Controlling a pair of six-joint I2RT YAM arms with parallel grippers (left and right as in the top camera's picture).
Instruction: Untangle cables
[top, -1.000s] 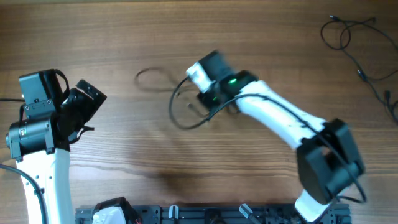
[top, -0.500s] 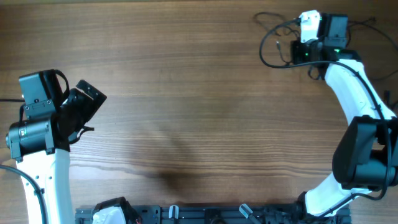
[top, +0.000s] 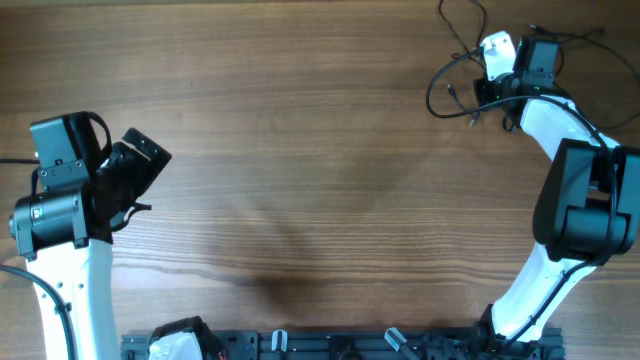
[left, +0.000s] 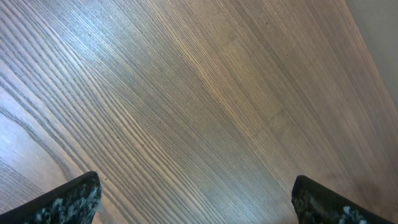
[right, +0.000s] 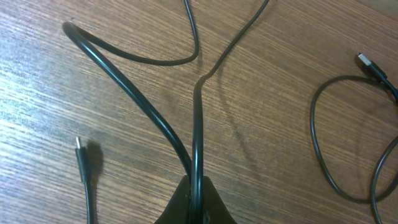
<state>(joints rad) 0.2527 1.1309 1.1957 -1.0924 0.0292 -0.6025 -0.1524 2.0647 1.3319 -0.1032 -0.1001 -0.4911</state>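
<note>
Overhead view: the right gripper (top: 488, 80) is reaching into the far right corner of the wooden table (top: 300, 150), and the held cable (top: 433, 92) is spilling out from it toward the table's far edge. A second cable (top: 560, 45) is lying just beside it in the same corner, so the arm appears to be parking this strand next to one that is already lying free, though the two are running close enough near the gripper that they could snag again. From the right wrist, the fingers are pressing fully together on the held cable, pinching two runs of it side by side where it folds; one run is climbing straight away and the other is sweeping off to the left in a wide bend. A thin plug tip (right: 78, 144) is lying loose on the wood beside that bend, and whether it is this cable's own end I cannot tell. The second cable is curling off to the right, its flat plug (right: 367, 61) resting apart from the grip. The left gripper (top: 140, 160) is waiting well away at the left edge, its fingertips (left: 68, 202) spreading wide over bare wood, holding and touching nothing.
</note>
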